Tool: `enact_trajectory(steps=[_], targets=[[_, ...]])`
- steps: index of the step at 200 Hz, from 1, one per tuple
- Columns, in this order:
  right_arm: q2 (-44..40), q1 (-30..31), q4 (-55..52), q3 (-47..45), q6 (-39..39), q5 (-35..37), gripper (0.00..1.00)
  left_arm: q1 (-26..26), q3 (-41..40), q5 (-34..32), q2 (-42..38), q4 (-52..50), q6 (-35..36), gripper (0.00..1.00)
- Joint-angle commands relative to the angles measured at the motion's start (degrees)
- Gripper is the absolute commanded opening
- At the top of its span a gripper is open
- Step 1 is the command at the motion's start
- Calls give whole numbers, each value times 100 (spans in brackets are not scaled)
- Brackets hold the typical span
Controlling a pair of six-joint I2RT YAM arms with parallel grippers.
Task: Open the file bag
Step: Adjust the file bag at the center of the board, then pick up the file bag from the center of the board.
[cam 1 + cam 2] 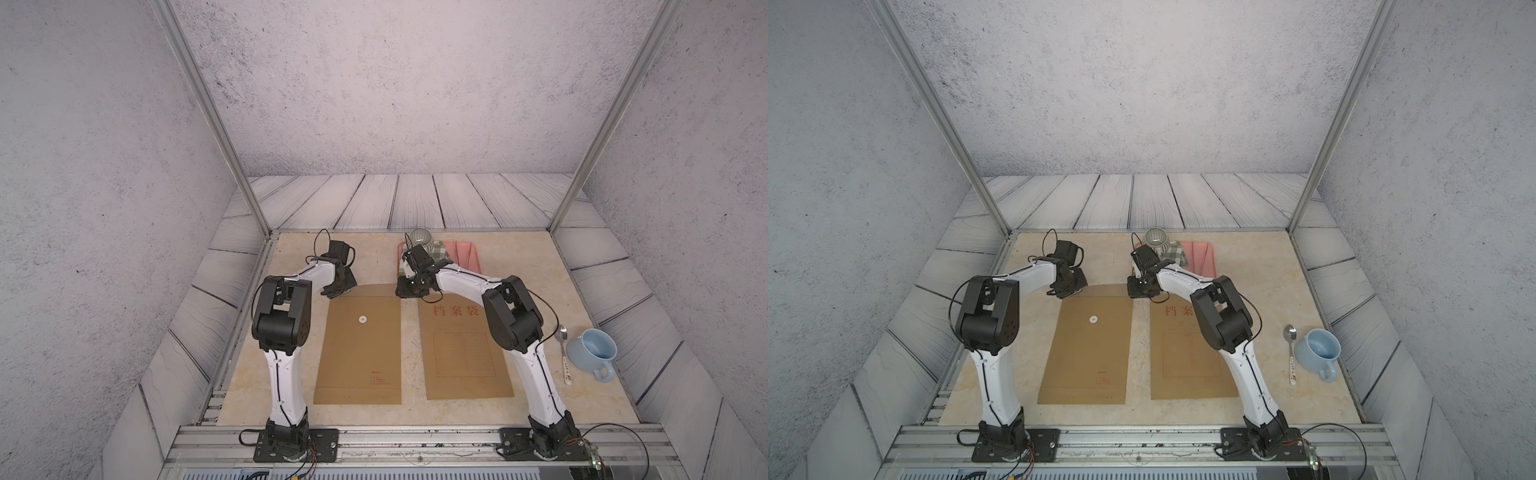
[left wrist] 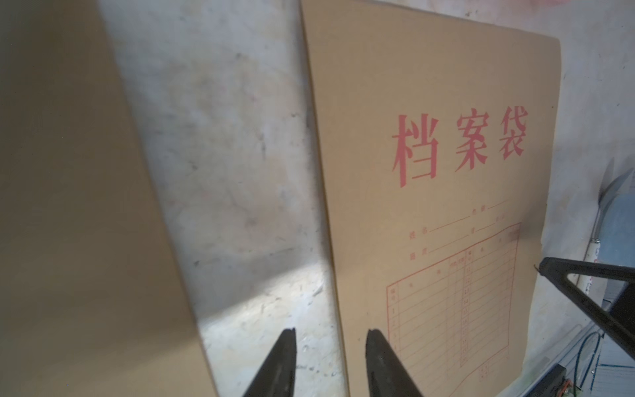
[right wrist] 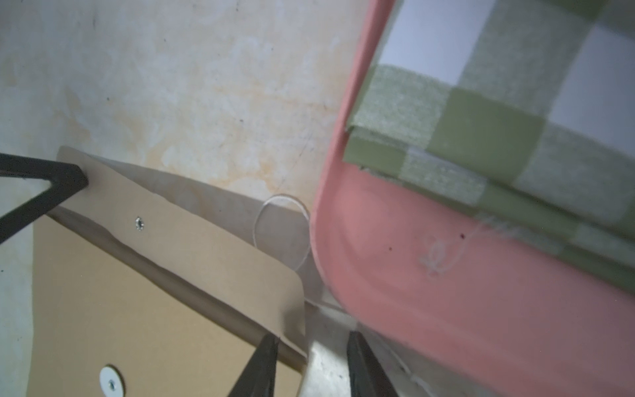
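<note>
Flap [image 1: 372, 290] up at the far end of the file bag [image 1: 359, 349], which lies button-side up on the tabletop [image 1: 374, 257], left of centre in both top views. Left end effector [image 1: 338, 291] is at the flap's left corner, right end effector [image 1: 409, 293] at its right.

Left wrist view: jaws pulled in tight, just a sliver of bare surface between the tips, gripping nothing. With the bag's body unpinned, a pull could drag it.

Right wrist view: jaws partly open, straddling only the flap's corner edge. That's a thin bite, and a slip would let the flap fall back. The loose string [image 3: 285, 196] beside the pink tray [image 3: 429, 292] might snag.
</note>
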Motion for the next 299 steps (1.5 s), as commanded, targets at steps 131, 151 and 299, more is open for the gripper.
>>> enact_trajectory(steps=[131,151,299], targets=[[-3790,-296,-438,-3057,-4,1239,90,35,446,756,-894,-296,315,40],[-4670,-679,-479,-4343,417,1223,91,-60,328,736,-1316,-403,303,40],[-5694,-2933,-214,-6682,945,-67,92,-3054,-1105,1939,-1219,911,-595,38]])
